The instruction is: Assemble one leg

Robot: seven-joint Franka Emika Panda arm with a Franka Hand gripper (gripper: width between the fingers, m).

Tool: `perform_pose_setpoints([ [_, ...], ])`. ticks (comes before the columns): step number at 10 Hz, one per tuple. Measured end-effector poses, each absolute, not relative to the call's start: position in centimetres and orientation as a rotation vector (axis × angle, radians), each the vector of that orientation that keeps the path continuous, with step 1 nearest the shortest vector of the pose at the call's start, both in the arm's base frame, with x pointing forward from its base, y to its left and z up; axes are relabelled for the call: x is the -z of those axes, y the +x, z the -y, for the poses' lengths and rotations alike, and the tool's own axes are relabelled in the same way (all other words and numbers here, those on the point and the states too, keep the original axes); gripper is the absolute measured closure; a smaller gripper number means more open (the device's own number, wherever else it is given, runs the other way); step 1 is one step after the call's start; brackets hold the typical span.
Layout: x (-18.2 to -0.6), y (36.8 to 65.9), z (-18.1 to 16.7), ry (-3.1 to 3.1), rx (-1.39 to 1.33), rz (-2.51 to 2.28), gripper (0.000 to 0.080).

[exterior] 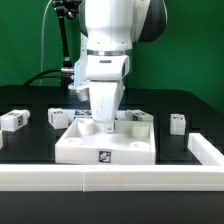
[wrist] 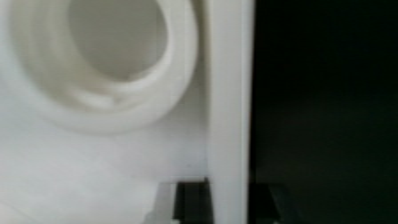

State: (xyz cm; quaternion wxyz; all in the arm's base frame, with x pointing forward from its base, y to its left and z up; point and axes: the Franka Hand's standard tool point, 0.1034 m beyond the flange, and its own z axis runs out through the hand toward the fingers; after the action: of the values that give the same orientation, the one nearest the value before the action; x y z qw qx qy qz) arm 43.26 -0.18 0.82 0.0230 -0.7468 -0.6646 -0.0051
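The tool [exterior: 104, 124] sits low over the smooth white panel [exterior: 105, 150], near its round recess [wrist: 111, 45]; the tool is nearly closed. A small blocky white leg [exterior: 13, 120] lies on the matte black surface [exterior: 30, 145].

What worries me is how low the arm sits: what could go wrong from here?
The tool is down at the white panel; pushing further could shove the panel. A loose leg lies beside the panel and might get knocked if it shifts. The round recess sits near the panel's edge, so misalignment could miss it.
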Motion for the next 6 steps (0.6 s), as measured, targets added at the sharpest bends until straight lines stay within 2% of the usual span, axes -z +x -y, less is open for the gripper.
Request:
perform_pose_setpoints([
  [3, -0.6, 44.5, -1.6, -2.173, 0.035, 2.249, 0.0741],
  [6, -0.6, 44.5, -1.4, -2.179, 0.034, 2.243, 0.0741],
])
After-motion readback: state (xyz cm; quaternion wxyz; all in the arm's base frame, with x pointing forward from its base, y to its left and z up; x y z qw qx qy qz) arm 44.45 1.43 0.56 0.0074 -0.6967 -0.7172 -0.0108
